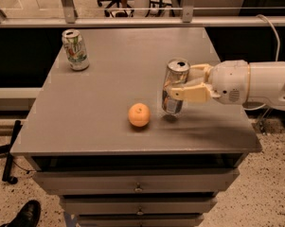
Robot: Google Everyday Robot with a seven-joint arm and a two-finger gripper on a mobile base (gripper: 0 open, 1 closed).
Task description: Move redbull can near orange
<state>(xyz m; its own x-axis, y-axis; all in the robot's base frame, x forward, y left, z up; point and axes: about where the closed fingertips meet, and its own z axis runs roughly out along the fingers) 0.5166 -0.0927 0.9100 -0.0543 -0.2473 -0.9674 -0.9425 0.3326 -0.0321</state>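
The gripper (179,85) has its two fingers clamped around the redbull can (172,104), holding it about halfway up. The can is right at the tabletop, but it's not clear whether the base is actually resting on the table (109,84) or hanging just above it. The orange (139,115) sits a little past the fingertips, near the can but not touching it, so placement-wise it looks pretty much done.

The risky bit is the release. The can seems to lean slightly in the grip, and it's tall and slim, so if the fingers let go before the base is flat it could topple, probably out past the fingertips toward the orange. A round fruit takes very little to get rolling, and the table's front edge isn't far off. A finger could also drag the can over when the arm pulls back. The white-and-green soda can (75,49), far beyond the fingertips at the back corner, is out of harm's way.
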